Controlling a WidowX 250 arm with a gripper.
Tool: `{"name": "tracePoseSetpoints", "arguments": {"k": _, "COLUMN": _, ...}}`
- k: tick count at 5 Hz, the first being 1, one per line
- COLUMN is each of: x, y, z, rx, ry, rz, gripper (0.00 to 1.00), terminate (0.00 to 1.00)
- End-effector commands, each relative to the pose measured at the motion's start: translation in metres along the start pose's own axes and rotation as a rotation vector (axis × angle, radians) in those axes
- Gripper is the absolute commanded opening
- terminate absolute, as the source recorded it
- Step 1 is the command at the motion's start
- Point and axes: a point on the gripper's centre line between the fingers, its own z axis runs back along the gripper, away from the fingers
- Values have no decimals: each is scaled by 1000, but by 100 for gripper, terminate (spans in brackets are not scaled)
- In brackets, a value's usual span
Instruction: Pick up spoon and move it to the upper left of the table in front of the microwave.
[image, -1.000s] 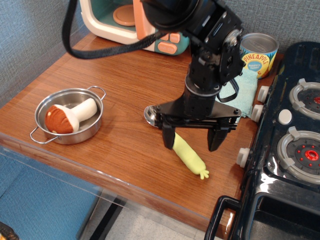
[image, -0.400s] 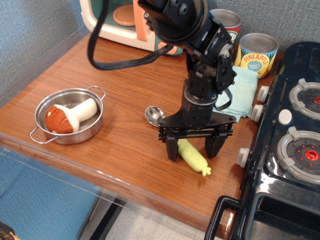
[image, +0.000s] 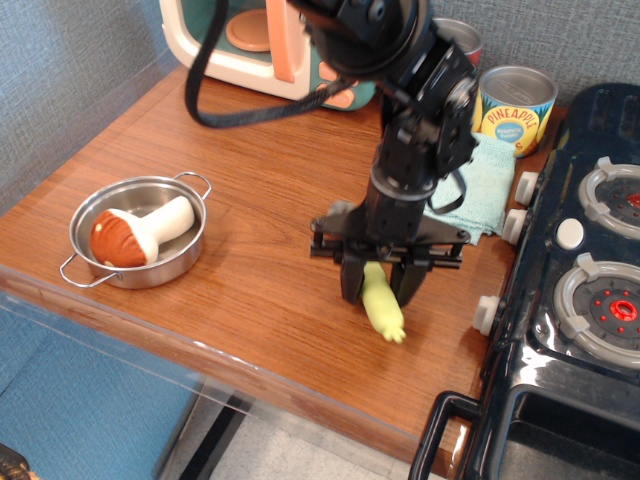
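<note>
The spoon's pale yellow-green handle (image: 384, 308) sticks out below my gripper (image: 380, 285), with its nubbed end pointing toward the front of the table (image: 250, 170). The two black fingers are shut against both sides of the handle. A grey shape at the gripper's left (image: 335, 213) may be the spoon's metal bowl, mostly hidden by the arm. I cannot tell whether the spoon touches the wood. The microwave (image: 215, 45) stands at the back left, cream and teal with a peach handle, well away from the gripper.
A steel pot (image: 95, 265) holding a toy mushroom (image: 135, 232) sits at the front left. A teal cloth (image: 478, 190) and a pineapple can (image: 516, 108) lie behind the gripper. The black toy stove (image: 585, 290) borders the table's right side.
The gripper came down around the spoon's handle and its fingers closed on it. The handle has turned to point more toward the front, and the bowl is now mostly hidden.
</note>
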Motion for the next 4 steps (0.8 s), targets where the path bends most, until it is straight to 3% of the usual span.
{"name": "tracePoseSetpoints", "arguments": {"k": 1, "x": 38, "y": 48, "z": 87, "rx": -230, "ry": -129, "rz": -204, "gripper": 0, "terminate": 0}}
{"name": "tracePoseSetpoints", "arguments": {"k": 3, "x": 74, "y": 141, "z": 79, "rx": -288, "ry": -83, "rz": -306, "gripper": 0, "terminate": 0}}
{"name": "tracePoseSetpoints", "arguments": {"k": 4, "x": 83, "y": 175, "z": 74, "rx": -209, "ry": -77, "rz": -367, "gripper": 0, "terminate": 0}}
